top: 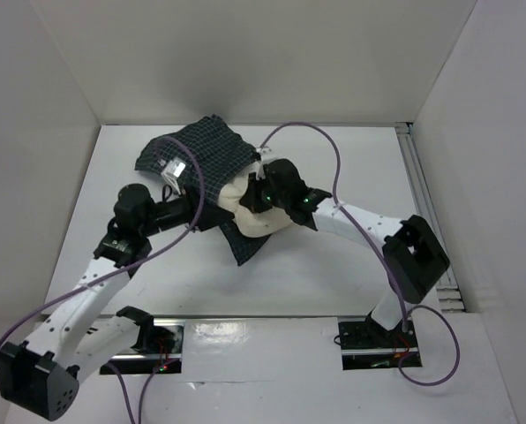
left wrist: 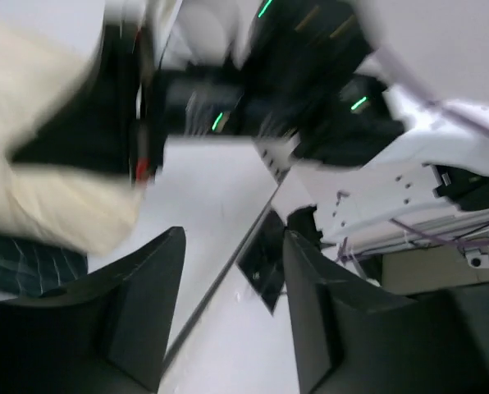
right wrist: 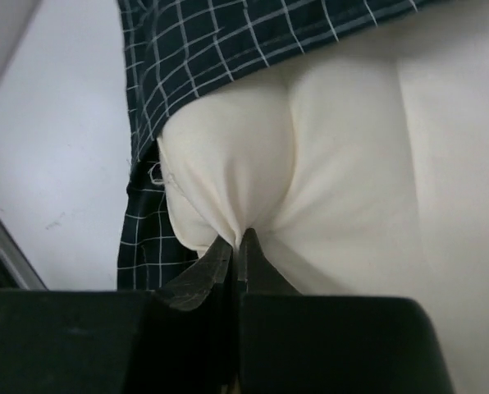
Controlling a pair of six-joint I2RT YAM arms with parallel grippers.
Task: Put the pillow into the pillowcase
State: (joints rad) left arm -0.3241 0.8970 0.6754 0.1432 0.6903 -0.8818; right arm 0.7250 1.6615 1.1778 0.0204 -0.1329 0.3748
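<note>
Only right wrist view shows right hand (right wrist: 238,240) pinching pillow (right wrist: 351,164); left hand (left wrist: 234,238) wide.

One pillow (right wrist: 351,164), cream, is pinched at the tips of the right tool (right wrist: 236,246). One pillowcase (right wrist: 212,41), dark with a white check, lies just beyond that tool and close by the left tool (left wrist: 228,271). There are two arms (top: 82,296), one tool on each, two purple cables (top: 337,168), two base plates (top: 170,340) and one table (top: 334,283).

walls (top: 245,53): plain white | tabletop (top: 316,274): white | rail (top: 424,190): right edge
</note>
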